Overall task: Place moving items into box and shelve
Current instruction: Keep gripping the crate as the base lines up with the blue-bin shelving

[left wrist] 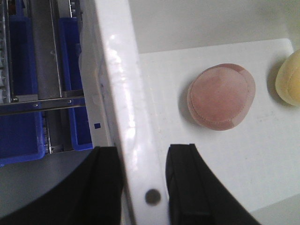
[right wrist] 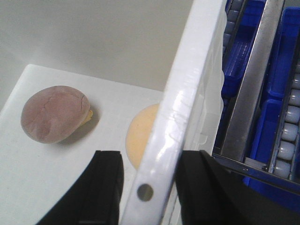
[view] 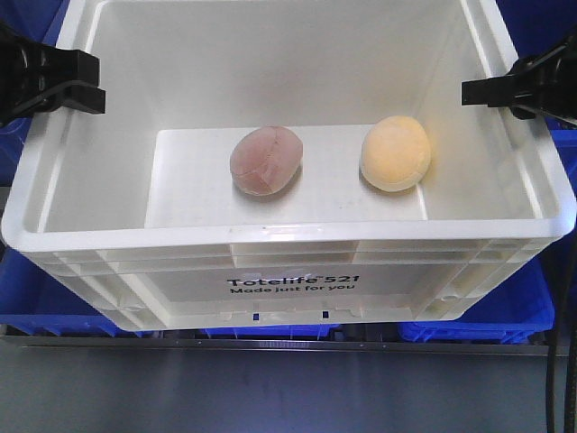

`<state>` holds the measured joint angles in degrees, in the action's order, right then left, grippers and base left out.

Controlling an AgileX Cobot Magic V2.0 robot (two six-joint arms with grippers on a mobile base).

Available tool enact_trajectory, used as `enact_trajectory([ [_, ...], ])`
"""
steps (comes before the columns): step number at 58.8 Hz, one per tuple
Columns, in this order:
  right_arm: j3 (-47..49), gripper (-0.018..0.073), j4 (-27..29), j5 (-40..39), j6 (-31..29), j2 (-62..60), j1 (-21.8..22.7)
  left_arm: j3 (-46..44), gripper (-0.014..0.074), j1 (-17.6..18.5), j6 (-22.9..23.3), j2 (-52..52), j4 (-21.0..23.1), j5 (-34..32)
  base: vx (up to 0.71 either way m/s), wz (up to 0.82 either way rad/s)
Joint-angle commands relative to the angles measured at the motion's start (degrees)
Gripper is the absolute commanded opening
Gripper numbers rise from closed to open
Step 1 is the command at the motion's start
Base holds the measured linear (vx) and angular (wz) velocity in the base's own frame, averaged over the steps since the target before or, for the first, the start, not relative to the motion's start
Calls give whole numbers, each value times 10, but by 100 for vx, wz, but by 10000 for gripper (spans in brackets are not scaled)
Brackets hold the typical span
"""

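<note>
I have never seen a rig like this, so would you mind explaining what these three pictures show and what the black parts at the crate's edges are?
This is a robot with two arms. Each arm ends in a black end effector, which is a clamp with two fingers. The front view looks down into a white crate. Inside it lie a pinkish-brown lump and a pale yellow lump, a little apart from each other. The left end effector sits at the crate's left rim and the right end effector at its right rim. The other two pictures come from cameras on the wrists. Each one shows a finger inside the crate wall and a finger outside it, seemingly clamping the rim. Blue bins lie beneath the crate.
</note>
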<state>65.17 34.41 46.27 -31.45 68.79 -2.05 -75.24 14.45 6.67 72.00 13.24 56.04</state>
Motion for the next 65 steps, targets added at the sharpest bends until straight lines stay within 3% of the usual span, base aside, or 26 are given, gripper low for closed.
enact_trajectory([
  [1, 29, -6, 63, -28, -24, -23, -3, -29, -6, 4, -6, -17, 37, -83, 6, 8],
  [65, 29, -6, 63, -28, -24, -23, -3, -29, -6, 4, -6, -17, 37, -83, 9, 2],
])
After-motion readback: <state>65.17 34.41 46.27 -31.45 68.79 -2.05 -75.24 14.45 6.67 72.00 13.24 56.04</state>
